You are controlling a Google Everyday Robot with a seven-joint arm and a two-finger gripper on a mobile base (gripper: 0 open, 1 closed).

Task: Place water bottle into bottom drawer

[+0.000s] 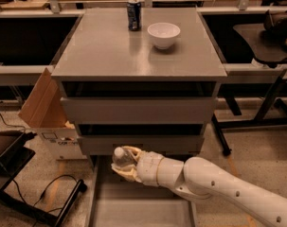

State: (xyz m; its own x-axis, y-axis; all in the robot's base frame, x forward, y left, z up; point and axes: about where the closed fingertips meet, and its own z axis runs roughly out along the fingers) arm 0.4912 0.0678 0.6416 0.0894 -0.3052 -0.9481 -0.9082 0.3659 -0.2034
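Grey cabinet (138, 56) with two upper drawers pushed in and the bottom drawer (138, 207) pulled out, its tray floor bare. White arm (219, 188) reaches in from the right. The gripper (124, 164) is just above the drawer's back end, close under the middle drawer front, fingers clamped round the water bottle (120, 156). The bottle is tilted with its white cap up-left, off the drawer floor. Up top: blue soda can (134, 14) and white bowl (164, 34), slightly apart. A cardboard box (41, 109) sits left of the cabinet.
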